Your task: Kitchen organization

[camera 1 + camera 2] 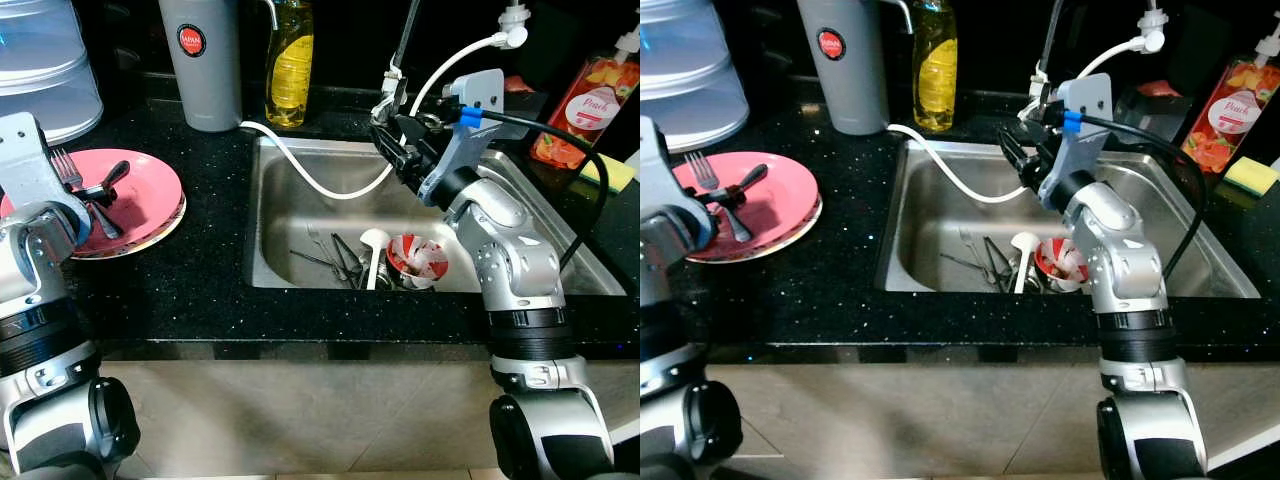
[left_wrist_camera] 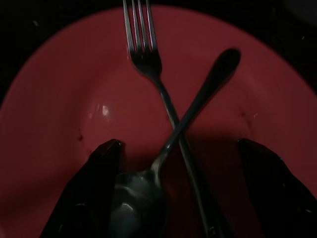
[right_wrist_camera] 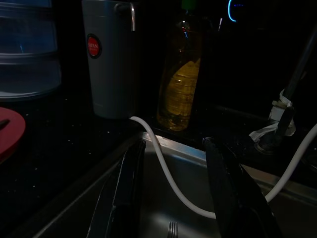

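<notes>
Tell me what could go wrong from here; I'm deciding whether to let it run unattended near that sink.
1. The right gripper hangs open over the sink right at the white hose; it could snag it.
2. The left gripper is open over the pink plate, where fork and spoon lie crossed; grabbing one may drag the other.
3. The plate could slide on the black counter.

- The left gripper hides part of the spoon's bowl.
- The yellow bottle is cut off at the top.
- The sink cutlery is too tangled to tell apart.
</notes>
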Available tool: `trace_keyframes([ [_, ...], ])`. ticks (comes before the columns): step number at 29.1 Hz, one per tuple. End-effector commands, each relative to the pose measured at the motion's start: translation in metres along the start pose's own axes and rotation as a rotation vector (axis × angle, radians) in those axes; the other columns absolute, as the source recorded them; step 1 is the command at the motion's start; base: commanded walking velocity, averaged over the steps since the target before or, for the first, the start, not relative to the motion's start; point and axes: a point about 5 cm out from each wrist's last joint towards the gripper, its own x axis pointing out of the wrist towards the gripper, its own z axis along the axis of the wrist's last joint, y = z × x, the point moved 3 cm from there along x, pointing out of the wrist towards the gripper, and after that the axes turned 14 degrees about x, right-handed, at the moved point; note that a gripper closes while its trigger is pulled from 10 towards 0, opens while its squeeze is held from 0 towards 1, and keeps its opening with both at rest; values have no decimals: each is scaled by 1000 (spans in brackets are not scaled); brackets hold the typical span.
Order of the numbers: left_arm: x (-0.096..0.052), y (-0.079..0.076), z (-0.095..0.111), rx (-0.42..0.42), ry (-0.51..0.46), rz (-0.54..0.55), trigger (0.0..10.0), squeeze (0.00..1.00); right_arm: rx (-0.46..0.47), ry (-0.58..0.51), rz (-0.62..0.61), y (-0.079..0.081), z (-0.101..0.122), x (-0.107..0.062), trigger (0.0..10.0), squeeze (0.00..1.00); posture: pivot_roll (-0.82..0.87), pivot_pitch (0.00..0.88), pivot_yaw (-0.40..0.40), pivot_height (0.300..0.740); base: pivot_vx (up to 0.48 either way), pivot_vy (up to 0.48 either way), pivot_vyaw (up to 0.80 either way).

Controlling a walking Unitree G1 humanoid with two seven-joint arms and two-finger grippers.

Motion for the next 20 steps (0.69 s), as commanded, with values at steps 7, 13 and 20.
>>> trace_keyframes([
  [7, 7, -1, -30, 119, 114, -42, 5059, 0, -4, 5, 0, 0, 0, -1, 10000, 0, 270, 0, -68, 740, 0, 0, 0],
  [13, 9, -2, -35, 108, 121, -40, 0, 0, -4, 1, 0, 0, 0, -1, 10000, 0, 270, 0, -68, 740, 0, 0, 0],
  [20, 9, 2, -26, 119, 70, 1, 0, 0, -5, 1, 0, 0, 1, -1, 10000, 0, 270, 0, -68, 740, 0, 0, 0],
])
